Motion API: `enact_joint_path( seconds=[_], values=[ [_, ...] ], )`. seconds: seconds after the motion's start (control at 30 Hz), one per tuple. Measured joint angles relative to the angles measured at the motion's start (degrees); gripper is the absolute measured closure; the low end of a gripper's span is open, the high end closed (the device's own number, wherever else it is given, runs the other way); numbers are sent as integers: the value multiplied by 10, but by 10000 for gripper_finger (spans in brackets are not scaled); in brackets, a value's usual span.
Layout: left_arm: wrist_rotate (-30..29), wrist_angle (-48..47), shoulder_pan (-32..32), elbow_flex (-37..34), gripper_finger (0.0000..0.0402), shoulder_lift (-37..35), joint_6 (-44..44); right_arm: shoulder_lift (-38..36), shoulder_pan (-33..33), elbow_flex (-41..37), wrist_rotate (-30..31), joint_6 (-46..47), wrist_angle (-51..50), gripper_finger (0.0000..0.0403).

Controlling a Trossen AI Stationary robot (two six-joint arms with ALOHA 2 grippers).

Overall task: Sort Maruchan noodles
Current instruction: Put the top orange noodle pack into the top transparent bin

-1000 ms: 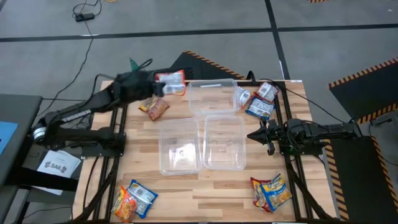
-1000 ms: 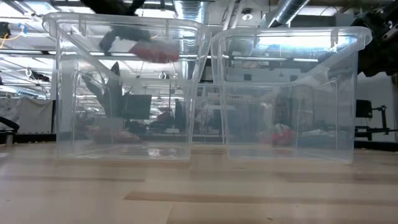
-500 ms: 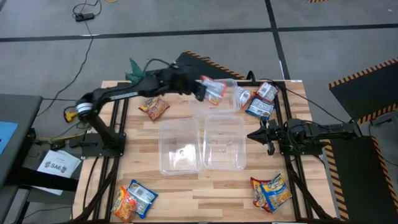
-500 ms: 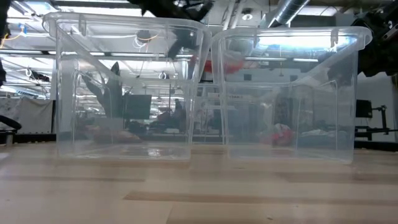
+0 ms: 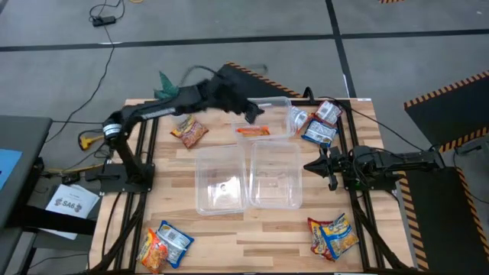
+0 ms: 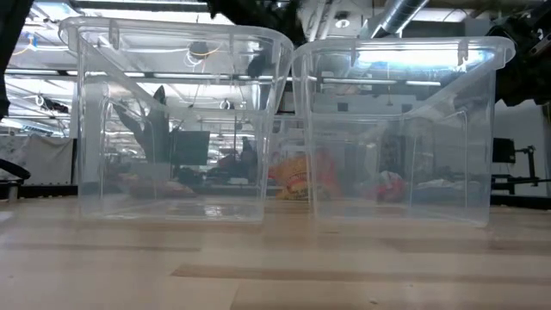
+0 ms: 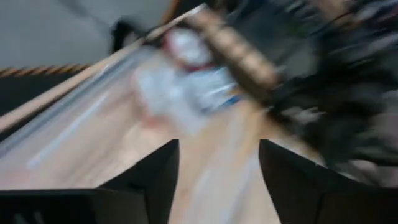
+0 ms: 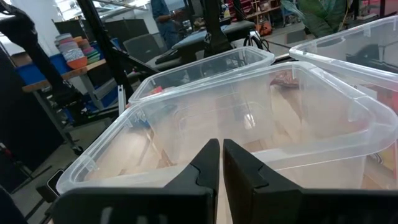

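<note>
A red-orange noodle packet (image 5: pixel 252 131) is low inside the far clear bin (image 5: pixel 263 103), close to its near wall; the low view shows this packet (image 6: pixel 297 176) through the bins. My left gripper (image 5: pixel 250 113) hovers open just above that bin, touching nothing, and its wrist view is blurred. My right gripper (image 5: pixel 315 165) waits slightly open beside the near right bin (image 5: pixel 275 200). Other packets lie flat on the table: a red one (image 5: pixel 189 132) at the far left, several (image 5: pixel 317 122) at the far right, a pair (image 5: pixel 164 244) at the near left and a pair (image 5: pixel 334 233) at the near right.
The near left bin (image 5: pixel 220 200) and the near right bin stand side by side mid-table, in front of the far bin. The right wrist view looks across the bins' rims (image 8: pixel 249 134). Bare wood shows along the near edge between the packet groups.
My left gripper has swung from the table's far left toward the right, carrying the red-orange packet over the far bin. There it has opened and let go. The packet has dropped into the bin.
</note>
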Motion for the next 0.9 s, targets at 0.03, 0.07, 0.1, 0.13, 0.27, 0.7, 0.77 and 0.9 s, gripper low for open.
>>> enact_joint_path(
  seconds=[0.03,0.07,0.1,0.13,0.27,0.7,0.77,0.9],
  values=[
    [25,8,8,6,182,-15,0,0,0,0,0,0,0,358],
    [43,12,14,11,176,-32,0,0,0,0,1,-6,1,358],
    [52,16,19,14,173,-50,3,0,0,0,6,-22,9,358],
    [54,17,22,14,172,-70,10,0,0,0,16,-23,25,358],
    [47,13,23,2,172,-150,47,1,-2,0,95,57,206,358],
    [-111,75,-37,-184,174,-372,15,114,-102,243,376,203,44,370],
    [-117,82,-37,-194,174,-386,8,190,-138,326,376,266,-120,381],
    [-122,77,-35,-195,174,-399,5,313,-243,437,360,347,-338,393]
  ],
)
